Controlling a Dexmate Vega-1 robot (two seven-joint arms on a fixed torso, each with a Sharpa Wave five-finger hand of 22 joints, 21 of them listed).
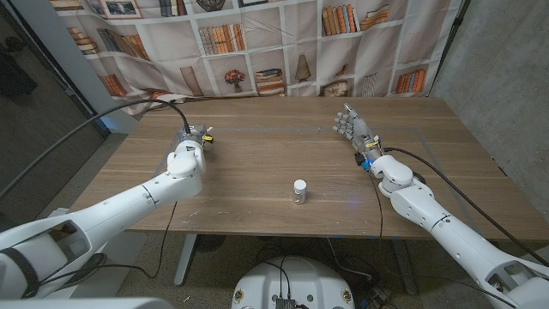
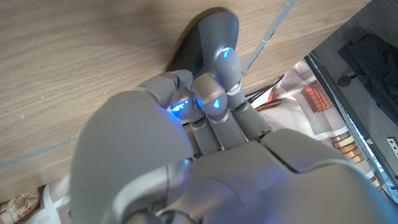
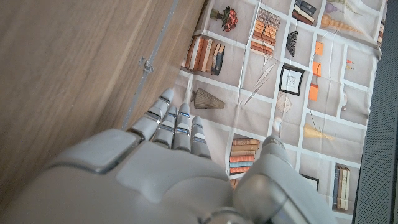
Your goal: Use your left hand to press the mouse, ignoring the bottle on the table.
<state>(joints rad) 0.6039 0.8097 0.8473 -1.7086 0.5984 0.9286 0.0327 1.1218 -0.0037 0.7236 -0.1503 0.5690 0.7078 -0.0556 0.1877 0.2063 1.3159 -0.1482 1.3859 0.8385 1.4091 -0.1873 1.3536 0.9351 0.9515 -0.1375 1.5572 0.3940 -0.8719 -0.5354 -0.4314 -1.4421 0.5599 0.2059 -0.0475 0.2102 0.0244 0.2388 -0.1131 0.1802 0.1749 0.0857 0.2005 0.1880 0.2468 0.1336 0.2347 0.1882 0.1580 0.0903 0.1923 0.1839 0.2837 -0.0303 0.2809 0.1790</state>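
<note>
Left hand [image 2: 205, 118] presses fingers onto the dark mouse [image 2: 208, 37] — right hand [image 1: 350, 124] released, fingers apart.

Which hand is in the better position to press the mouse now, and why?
The left hand. In the left wrist view its fingers already lie over the dark mouse. The right hand stands across the table, fingers apart, far from it. The bottle is between them, untouched.

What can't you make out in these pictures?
- Mouse: head view, hidden under the left robot hand; left wrist view, mostly covered by fingers.
- Whether the robot hand actually presses it: contact hidden.
- Bottle: head view, too small to read any label.
</note>
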